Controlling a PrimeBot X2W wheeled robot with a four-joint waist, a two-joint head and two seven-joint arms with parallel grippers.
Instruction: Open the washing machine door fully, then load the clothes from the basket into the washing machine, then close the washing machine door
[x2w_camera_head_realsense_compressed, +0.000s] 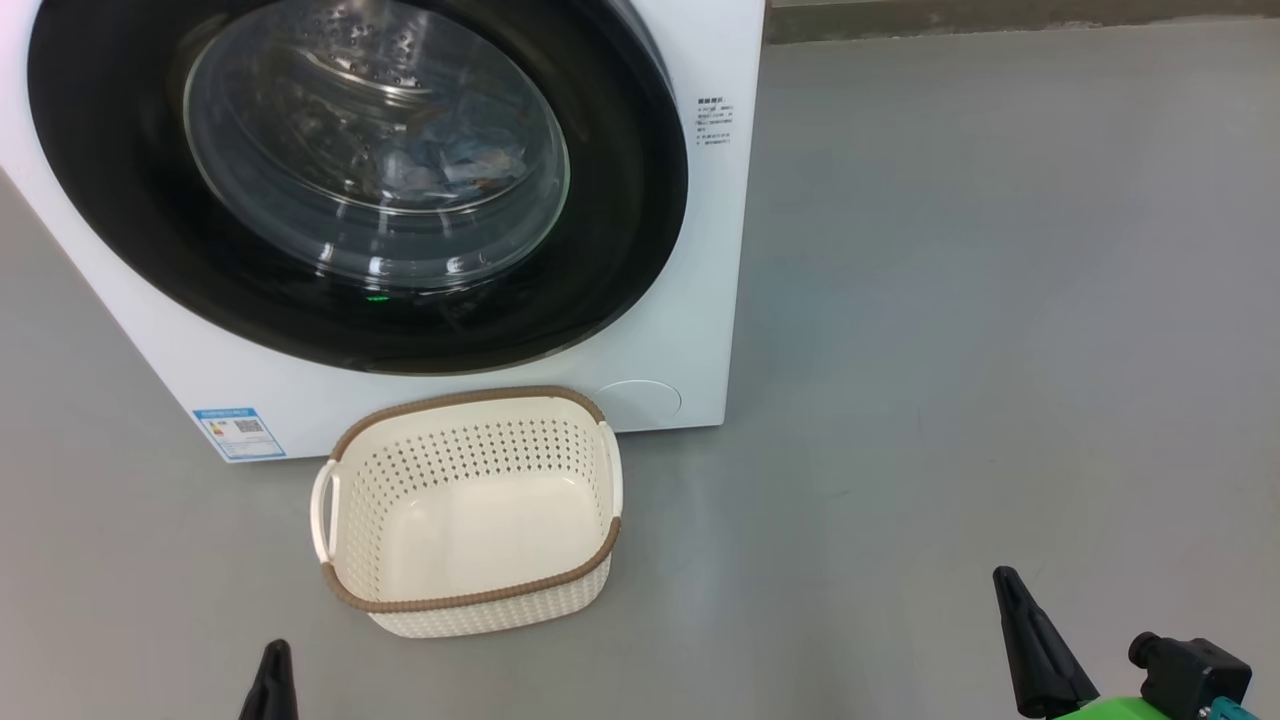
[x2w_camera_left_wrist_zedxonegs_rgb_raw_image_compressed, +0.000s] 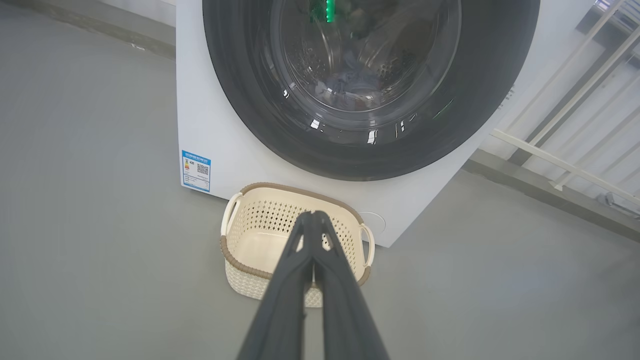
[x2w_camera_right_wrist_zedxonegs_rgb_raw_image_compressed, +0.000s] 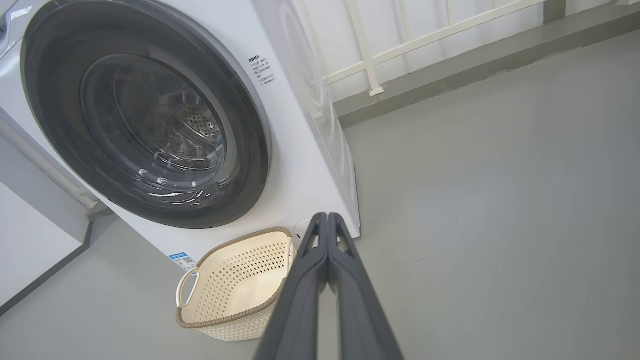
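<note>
Head view is looking down on the washing machine (x2w_camera_head_realsense_compressed: 705, 330), and the frame is cutting off its top. Labels first: a small blue label sticker (x2w_camera_head_realsense_compressed: 240, 432) is sitting at the front's lower left corner with a QR code on it, but the print is coming out too tiny to read. A little block of dark text (x2w_camera_head_realsense_compressed: 716, 120) near the front's upper right is blurring out too, and I'm not making out any brand.

The washing machine door (x2w_camera_head_realsense_compressed: 110, 220) is lying shut against the front. The clothes (x2w_camera_head_realsense_compressed: 450, 165) are showing as a hazy blue-white heap behind the glass, hard to sort out through the reflections. The basket (x2w_camera_head_realsense_compressed: 480, 440) is standing on the floor (x2w_camera_head_realsense_compressed: 950, 350) right at the machine's bottom edge, under the door, between the sticker and the round service flap (x2w_camera_head_realsense_compressed: 640, 398), with its bare cream bottom facing up.

Left gripper (x2w_camera_left_wrist_zedxonegs_rgb_raw_image_compressed: 314, 216) is hanging over the floor short of the basket, fingers pressed together on nothing. Right gripper (x2w_camera_right_wrist_zedxonegs_rgb_raw_image_compressed: 327, 217) is doing likewise off toward the flap side, tips meeting and gripping nothing.
</note>
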